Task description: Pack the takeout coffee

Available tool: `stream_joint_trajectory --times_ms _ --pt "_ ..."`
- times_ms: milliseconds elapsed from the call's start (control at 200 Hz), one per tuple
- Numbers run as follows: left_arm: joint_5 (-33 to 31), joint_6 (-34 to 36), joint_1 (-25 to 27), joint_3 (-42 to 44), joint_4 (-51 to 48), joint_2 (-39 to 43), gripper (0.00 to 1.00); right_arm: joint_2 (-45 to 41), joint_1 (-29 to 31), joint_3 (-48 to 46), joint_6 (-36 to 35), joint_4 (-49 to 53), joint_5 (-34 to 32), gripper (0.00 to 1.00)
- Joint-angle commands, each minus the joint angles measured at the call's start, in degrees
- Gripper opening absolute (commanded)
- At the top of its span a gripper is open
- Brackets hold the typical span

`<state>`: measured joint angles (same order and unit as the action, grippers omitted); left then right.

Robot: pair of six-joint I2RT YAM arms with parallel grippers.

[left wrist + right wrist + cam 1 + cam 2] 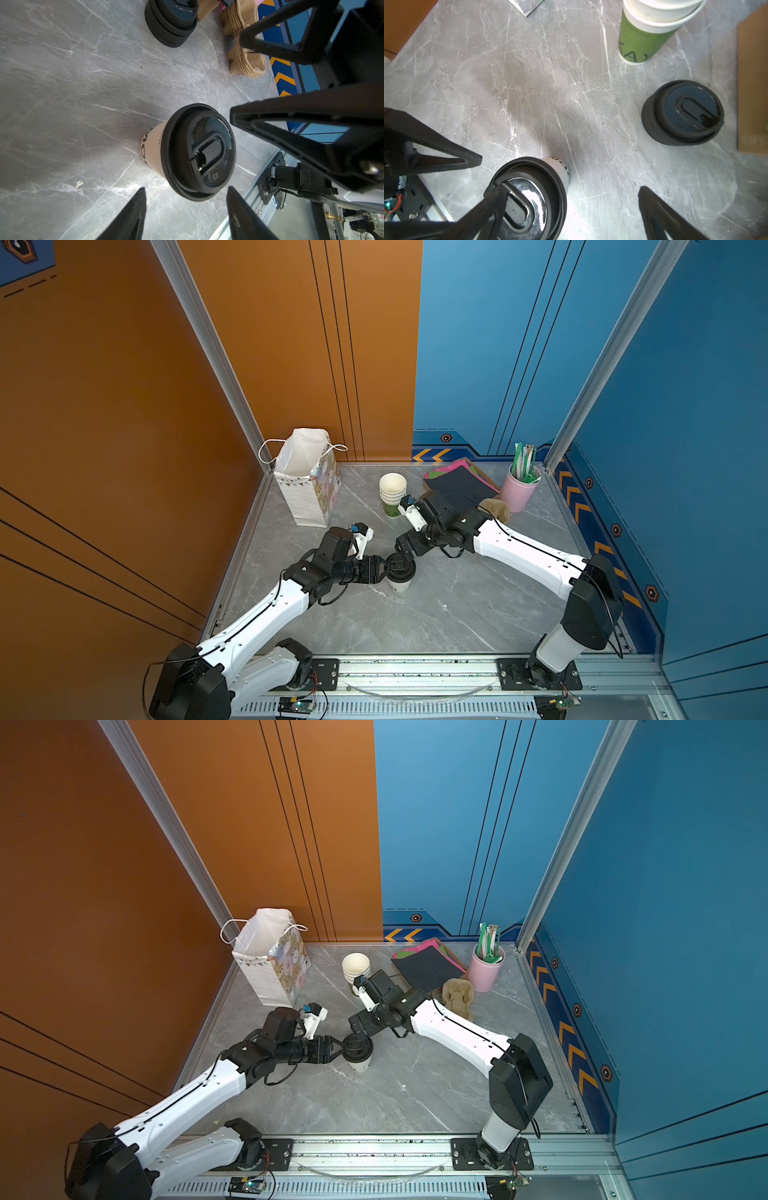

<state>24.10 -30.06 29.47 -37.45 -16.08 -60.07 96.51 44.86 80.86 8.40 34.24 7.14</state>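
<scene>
- The takeout coffee (401, 576), a small white paper cup with black lettering and a round black sip lid, stands upright on the grey marbled table (449, 614). It is near the middle, with both arms meeting over it.
- I see my left gripper (387, 566) reaching in at a downward slant from the left. Its jaws are partly open and hold nothing.
- In the left wrist view, the two black fingertips (141, 193) stop just short of the lid's rim, and the cup (195, 151) sits ahead of the gap between them.
- My right gripper (400, 552) comes down from the back right with its jaws spread wide, and it grips nothing.
- In the right wrist view, one finger (496, 193) lies across the top of the lid (529, 197). I cannot tell whether it presses on the lid or only hangs over it. The other finger is well clear, over bare table.
- A white patterned gift bag (309, 489) stands open in the back left corner, well apart from the cup.
- A stack of lidless paper cups (392, 493), with a green one lowest, stands behind the right gripper.
- A pile of loose black lids (683, 115) lies near that stack.
- Brown pulp cup carriers (457, 996), coloured napkins (461, 481) and a pink holder of straws (519, 489) fill the back right.
</scene>
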Motion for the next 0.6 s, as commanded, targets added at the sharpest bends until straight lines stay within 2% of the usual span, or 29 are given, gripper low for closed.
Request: stream_joint_trajectory --times_ms 0,230,596 --pt "1.40 -0.87 1.14 1.57 0.61 1.38 0.63 2.61 -0.39 2.68 -4.06 3.90 0.53 1.00" --pt "0.21 -1.40 2.57 3.15 0.93 2.42 0.66 4.42 -2.16 4.26 -4.54 3.82 -0.01 1.00" --pt "-1.52 -1.49 4.80 2.47 2.05 -0.43 0.68 6.78 -3.29 5.05 -4.33 3.28 -0.62 1.00"
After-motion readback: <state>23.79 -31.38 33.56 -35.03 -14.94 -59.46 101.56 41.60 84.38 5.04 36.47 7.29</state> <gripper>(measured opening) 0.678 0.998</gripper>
